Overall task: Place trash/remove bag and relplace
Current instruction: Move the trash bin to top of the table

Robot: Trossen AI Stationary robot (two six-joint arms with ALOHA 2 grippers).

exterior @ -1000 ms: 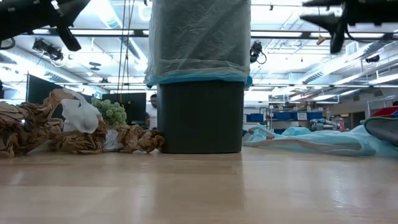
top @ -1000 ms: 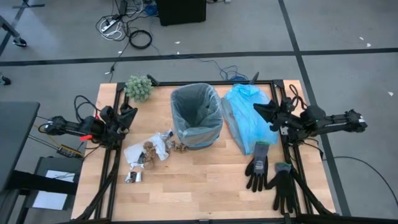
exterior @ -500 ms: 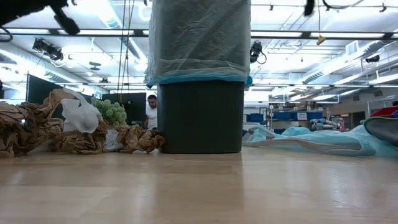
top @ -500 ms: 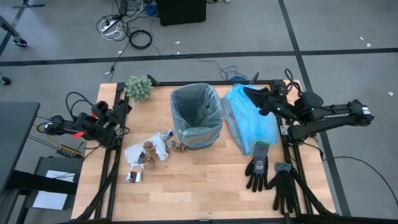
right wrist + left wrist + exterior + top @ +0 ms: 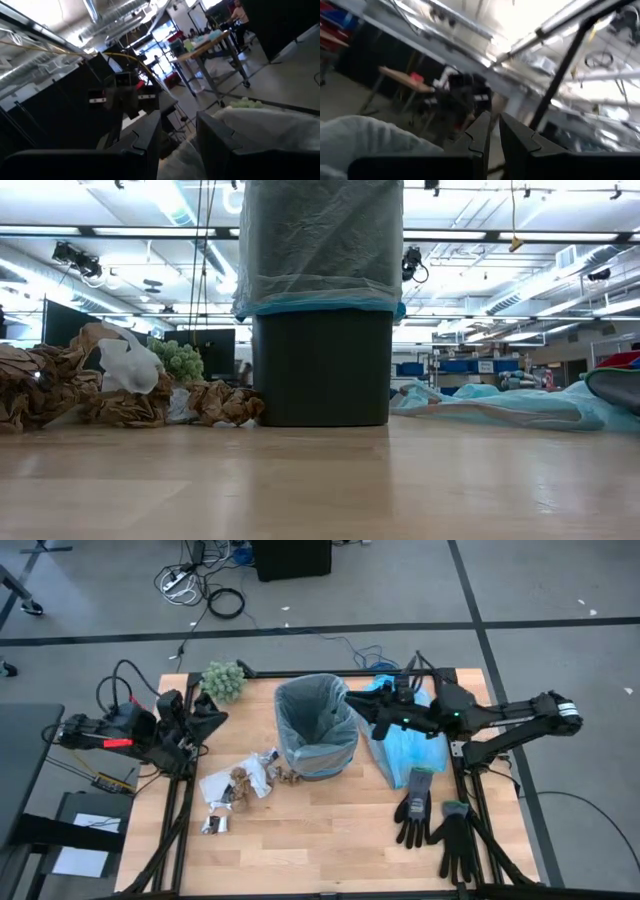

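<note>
The black bin (image 5: 318, 755) stands upright mid-table, lined with the grey-white bag (image 5: 312, 710), whose top is folded over the rim (image 5: 320, 240). The trash (image 5: 238, 785), crumpled white and brown paper (image 5: 100, 385), lies on the table left of the bin, with a small silver piece (image 5: 213, 825) nearer the front edge. My right gripper (image 5: 350, 698) (image 5: 177, 125) hovers high by the bin's right rim, over the table, fingers a little apart and empty. My left gripper (image 5: 215, 708) (image 5: 494, 131) is raised at the table's left edge, fingers almost together.
A light-blue plastic bag (image 5: 405, 730) lies right of the bin under my right arm. Two black gloves (image 5: 415, 805) (image 5: 458, 840) lie near the right front corner. A green fuzzy clump (image 5: 223, 680) sits at the far left corner. Bare wood lies along the front edge (image 5: 320, 850).
My right gripper has swung from the table's right edge toward the left, across the blue bag to the bin's right rim, rising out of the low view. My left arm has lifted too and left the low view. Nothing on the table has moved.
</note>
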